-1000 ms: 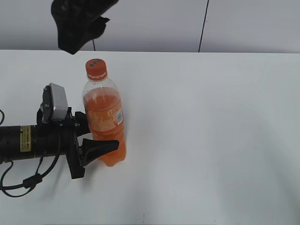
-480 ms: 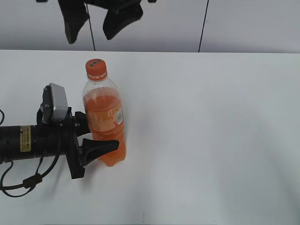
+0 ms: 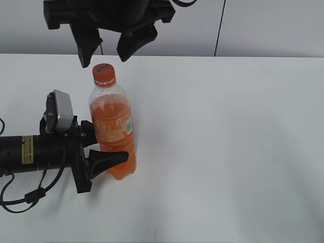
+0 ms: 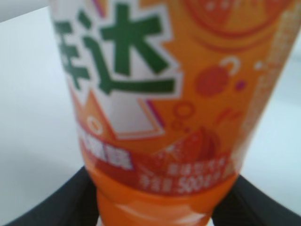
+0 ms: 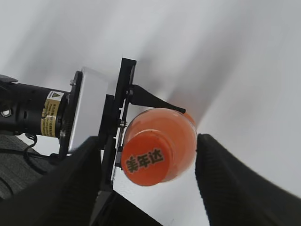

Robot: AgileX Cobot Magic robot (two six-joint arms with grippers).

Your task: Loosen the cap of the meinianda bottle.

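The meinianda bottle (image 3: 114,136) stands upright on the white table, full of orange drink, with its orange cap (image 3: 103,74) on top. My left gripper (image 3: 106,151) is shut on the bottle's lower body; its label fills the left wrist view (image 4: 160,94) between the two dark fingers. My right gripper (image 3: 105,53) hangs open just above the cap, one finger on each side, not touching it. The right wrist view looks down on the cap (image 5: 146,158) between the open fingers (image 5: 148,181).
The white table (image 3: 228,142) stretches to the right and front of the bottle. The left arm (image 3: 35,152) with its grey wrist camera lies along the table at the left. A grey wall with a dark seam stands behind.
My right gripper has come down from the top edge of the view toward the cap and now straddles it from above. The bottle and the left gripper have not moved.
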